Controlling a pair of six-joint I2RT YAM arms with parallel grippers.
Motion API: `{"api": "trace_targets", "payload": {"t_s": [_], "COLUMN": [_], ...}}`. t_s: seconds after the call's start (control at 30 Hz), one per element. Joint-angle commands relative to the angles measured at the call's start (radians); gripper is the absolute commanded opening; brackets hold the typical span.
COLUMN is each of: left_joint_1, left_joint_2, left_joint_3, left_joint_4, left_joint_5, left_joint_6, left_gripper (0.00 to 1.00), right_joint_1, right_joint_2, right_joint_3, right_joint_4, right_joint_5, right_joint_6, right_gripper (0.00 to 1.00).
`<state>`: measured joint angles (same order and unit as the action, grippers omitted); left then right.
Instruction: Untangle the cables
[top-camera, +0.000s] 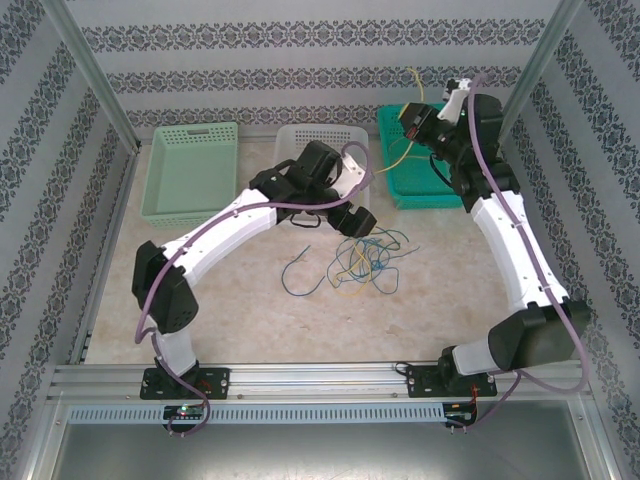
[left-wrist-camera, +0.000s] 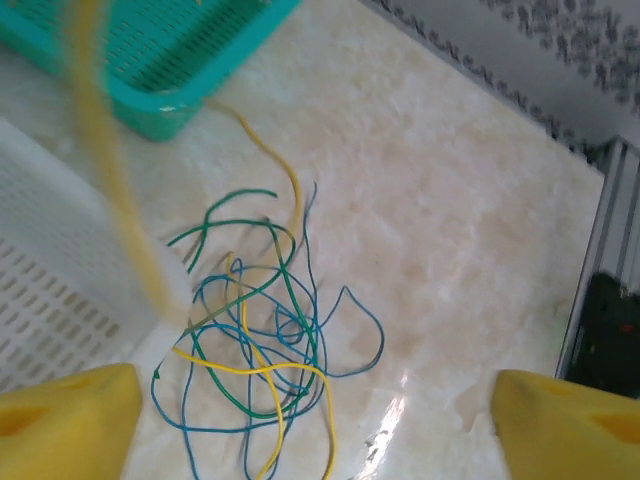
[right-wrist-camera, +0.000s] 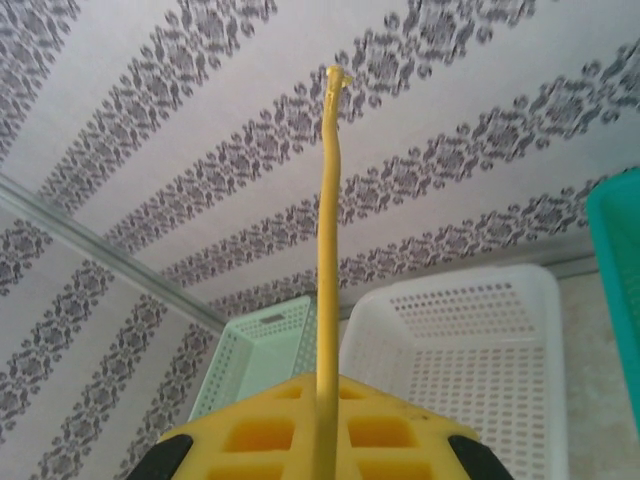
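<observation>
On the tabletop (top-camera: 460, 275) between the two arms, the cables (top-camera: 358, 262) lie in a loose tangle of blue, green and yellow wires, near the front of the white basket (top-camera: 300, 140). The left gripper (left-wrist-camera: 320, 430) hangs over the tangle, its yellow fingers spread wide with nothing between them. The right gripper (right-wrist-camera: 325, 440) is raised over the teal basket (top-camera: 415, 188), clenched on a yellow cable (right-wrist-camera: 328, 250) whose free end stands up past the fingers.

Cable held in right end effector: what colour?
Yellow; the cable shows best in the right wrist view.
</observation>
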<state>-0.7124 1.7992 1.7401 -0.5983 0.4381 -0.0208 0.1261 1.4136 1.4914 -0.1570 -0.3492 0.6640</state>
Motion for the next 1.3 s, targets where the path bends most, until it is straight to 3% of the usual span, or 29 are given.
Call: {"api": "trace_targets", "payload": {"t_s": [0.0, 0.23, 0.4, 0.6, 0.87, 1.2, 1.27], "left_joint_1": [-0.012, -0.012, -0.013, -0.011, -0.006, 0.007, 0.008], "left_joint_2": [-0.084, -0.106, -0.129, -0.141, -0.167, -0.165, -0.158], "left_joint_3": [-0.065, -0.105, -0.140, -0.157, -0.187, -0.201, -0.193], "left_joint_4": [0.166, 0.172, 0.184, 0.161, 0.140, 0.140, 0.137], "left_joint_5": [-0.097, -0.151, -0.169, -0.184, -0.207, -0.197, -0.193], "left_joint_6": [-0.031, -0.040, -0.041, -0.032, -0.029, -0.040, -0.040], "left_gripper": [1.00, 1.00, 1.00, 1.00, 1.00, 1.00, 1.00], "right_joint_1": [-0.014, -0.040, -0.042, -0.042, -0.079, -0.152, -0.152], "right_joint_2": [-0.041, 0.037, 0.119, 0.295, 0.466, 0.656, 0.717], "right_joint_3": [0.025, 0.133, 0.116, 0.257, 0.368, 0.577, 0.658], "right_joint_4": [0.013, 0.013, 0.116, 0.023, -0.025, -0.289, -0.366], "right_joint_5": [0.080, 0.191, 0.270, 0.421, 0.328, 0.303, 0.278], "right_joint_6": [-0.029, -0.217, -0.292, -0.329, -0.292, -0.232, -0.239], "right_gripper": [0.00, 0.00, 0.00, 0.00, 0.00, 0.00, 0.08]}}
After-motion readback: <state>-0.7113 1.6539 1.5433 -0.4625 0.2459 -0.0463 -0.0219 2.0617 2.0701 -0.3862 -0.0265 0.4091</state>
